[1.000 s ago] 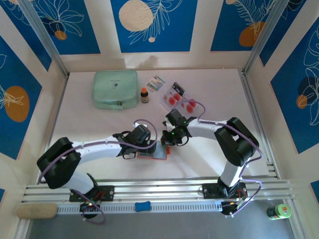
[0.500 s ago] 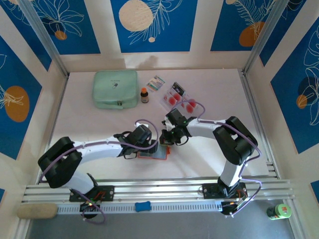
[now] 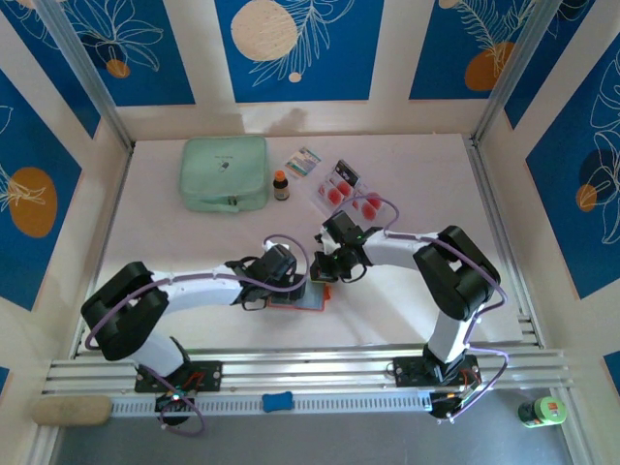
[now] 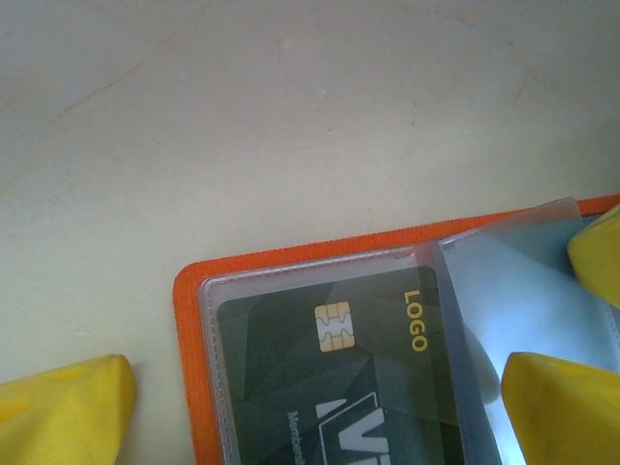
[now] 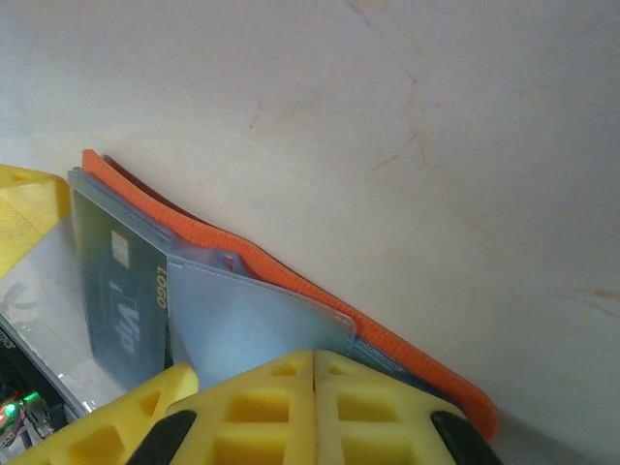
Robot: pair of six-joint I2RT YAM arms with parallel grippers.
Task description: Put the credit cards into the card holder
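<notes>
Card holder [image 3: 295, 300]: lies open on the worktop [image 3: 174, 242], near centre, with one dark card [image 4: 329, 339] pocketed. Left fingers [image 4: 68, 407] spread wide astride its edge. Right fingers [image 5: 281, 407] closed, apparently pinching its clear pocket leaf [image 5: 242, 310]. Credit cards [image 3: 347, 191] lie far, right of centre. Step: holding a pocket open. Next, you fetch a card.

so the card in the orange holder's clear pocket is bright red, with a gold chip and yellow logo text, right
Not red: the left wrist view shows the card is dark grey. The gold chip, yellow text, clear pocket and orange holder are right.
</notes>
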